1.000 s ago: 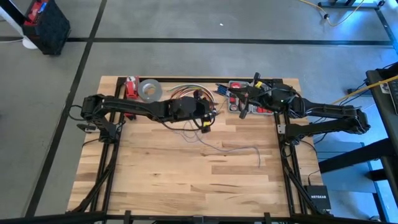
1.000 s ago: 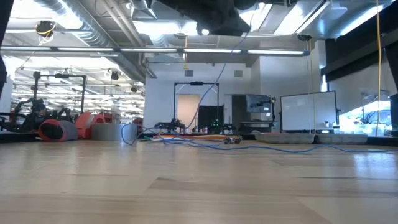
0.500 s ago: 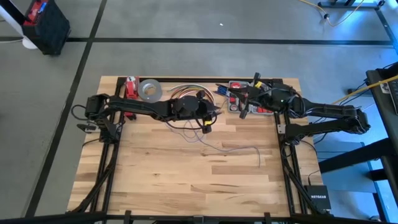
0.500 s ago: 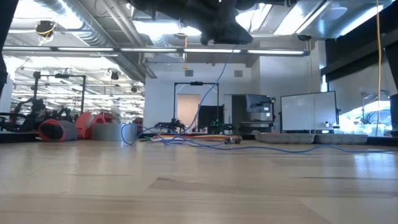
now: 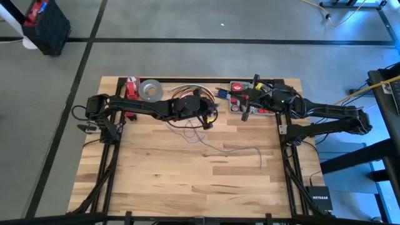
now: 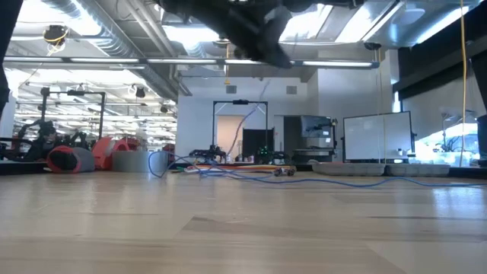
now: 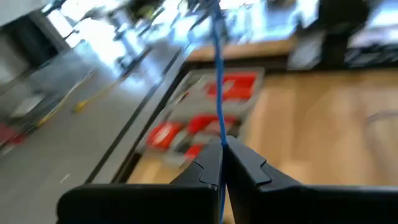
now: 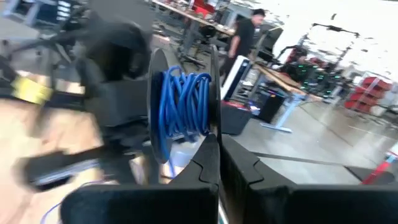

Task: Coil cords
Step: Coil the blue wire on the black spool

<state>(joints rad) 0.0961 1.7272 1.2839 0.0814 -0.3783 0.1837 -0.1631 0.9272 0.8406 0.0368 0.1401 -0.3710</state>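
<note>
Cords [image 5: 240,150] on table [image 5: 187,187]

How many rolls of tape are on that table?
1. A grey tape roll lies flat at the table's far edge, beside a red object near the left arm's base. Others may be hidden under the arms.

Front half of surface [image 5: 187,181]: bare wood, open passage.
Back edge: crowded by tape roll [image 5: 150,90], cable bundle [image 5: 181,92], tool case [image 5: 245,99].
Middle: loose cord [image 5: 240,150] trails across.
Both arms: span the back.
</note>
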